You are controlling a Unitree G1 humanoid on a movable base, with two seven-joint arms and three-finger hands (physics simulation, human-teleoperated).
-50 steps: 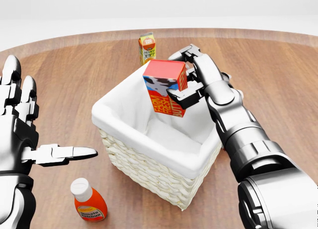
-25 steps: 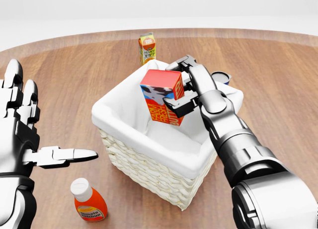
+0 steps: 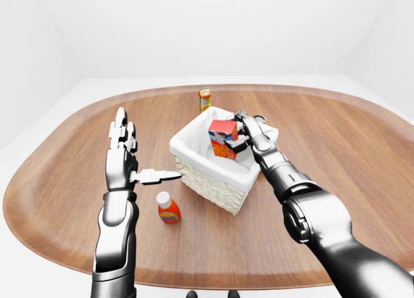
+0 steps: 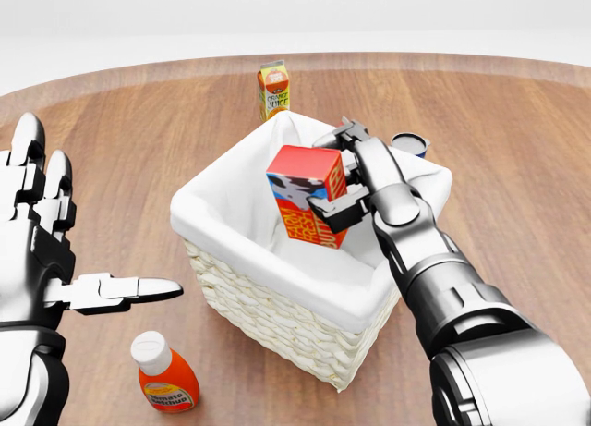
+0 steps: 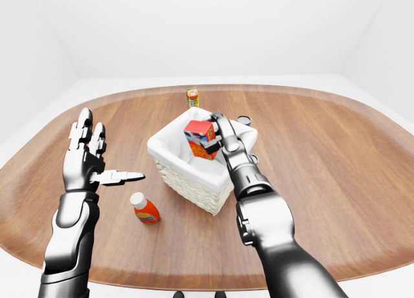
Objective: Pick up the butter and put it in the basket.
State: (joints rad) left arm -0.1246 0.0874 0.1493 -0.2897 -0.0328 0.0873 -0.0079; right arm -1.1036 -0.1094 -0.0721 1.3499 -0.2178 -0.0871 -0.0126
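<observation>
Inside basket (image 4: 277,287), right hand (image 4: 355,181) grips red cow-print butter (image 4: 307,195), tilted, prob. off liner; left hand (image 4: 42,250) splayed.

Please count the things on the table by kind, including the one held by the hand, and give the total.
Baskets: 1, the basket
Cartons: 2, the butter in the right hand, and the juice carton
Bottles: 1, the ketchup bottle
Cans: 1, the dark can, partly hidden behind the basket
Unclear: 1, the red thing behind the basket
Total: 6

Red butter carton (image 4: 308,195), tilted, held inside white-lined wicker basket (image 4: 242,297), lower end below rim.
</observation>
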